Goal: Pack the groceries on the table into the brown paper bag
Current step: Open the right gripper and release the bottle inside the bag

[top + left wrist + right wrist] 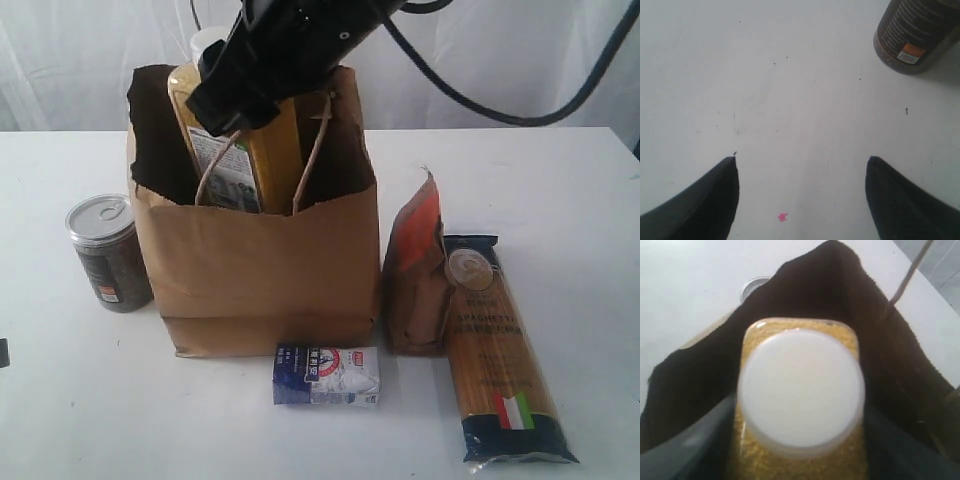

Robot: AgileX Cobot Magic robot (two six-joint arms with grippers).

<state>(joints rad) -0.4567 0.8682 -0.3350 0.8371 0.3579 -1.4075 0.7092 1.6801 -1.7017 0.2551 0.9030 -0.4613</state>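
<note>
The brown paper bag (260,270) stands open on the white table (90,400). My right gripper (240,110) is shut on the yellow white-capped bottle (250,160), held upright with its lower part inside the bag. In the right wrist view the bottle's white cap (800,385) sits between my right gripper's (800,450) fingers, above the bag's dark inside (830,290). My left gripper (801,165) hangs open over bare table, with the dark jar (917,35) a little way off. That jar (108,255) stands left of the bag.
A small blue-white carton (327,376) lies in front of the bag. A brown-orange pouch (415,270) stands right of the bag, with the long spaghetti packet (505,350) lying beside it. A pink spot (783,217) marks the table under the left gripper.
</note>
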